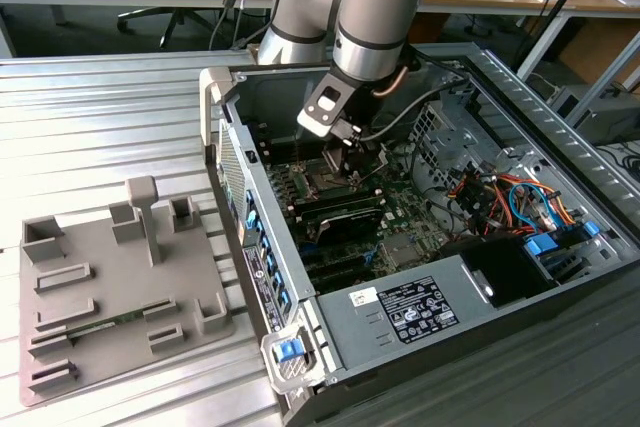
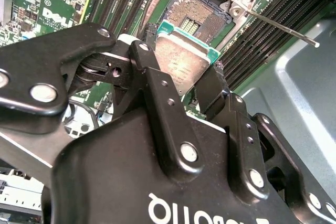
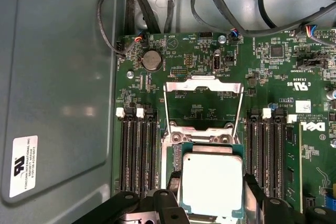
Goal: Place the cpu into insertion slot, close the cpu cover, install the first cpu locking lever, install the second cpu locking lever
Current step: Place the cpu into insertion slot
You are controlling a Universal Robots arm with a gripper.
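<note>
While the black two-fingered pincer (image 2: 178,69) is gripping it by two opposite edges, the small, flat, square cpu with its dull silver-grey metal top (image 2: 181,64) is hanging close over the insertion slot (image 2: 202,10), a square socket with a dark pin field and a silver metal rim, and is not sitting in it. In the first wrist view the cpu (image 3: 211,182) is covering much of that socket, with black fingers (image 3: 252,195) pressing on either side. Just beyond it the cpu cover (image 3: 203,84), a thin square silver metal frame with a large window, is standing open, the green circuit board (image 3: 199,51) showing through it. A thin silver metal lever (image 2: 278,24) is sticking out beside the socket. Long narrow black memory slots (image 3: 137,150) are flanking the socket on both sides. In the exterior view the arm is reaching down into an open grey computer case (image 1: 232,157), which is resting on a ribbed metal bench (image 1: 100,117) beside a grey moulded parts tray (image 1: 110,287).
</note>
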